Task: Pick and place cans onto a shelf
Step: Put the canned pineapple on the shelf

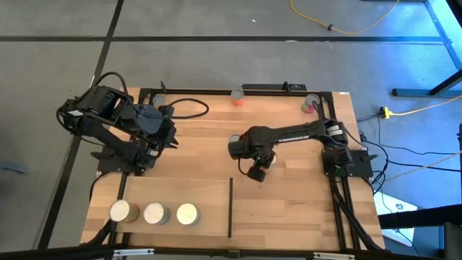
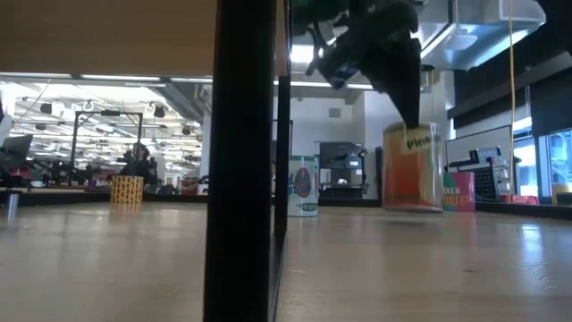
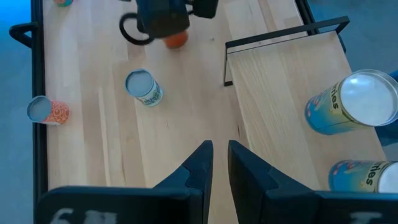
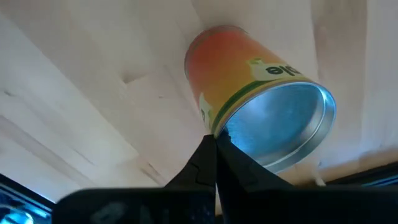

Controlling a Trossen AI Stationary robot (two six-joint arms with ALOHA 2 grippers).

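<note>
Three cans [image 1: 153,213] on the shelf [image 1: 209,195]

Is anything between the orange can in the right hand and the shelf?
Yes. The thin black bar along the shelf's edge stands between the shelf and the orange can held by the right hand. Three cans stand at its far end.

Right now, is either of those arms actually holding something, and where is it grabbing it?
Yes. The right gripper pinches the orange can by its top rim. The left gripper holds nothing.
</note>
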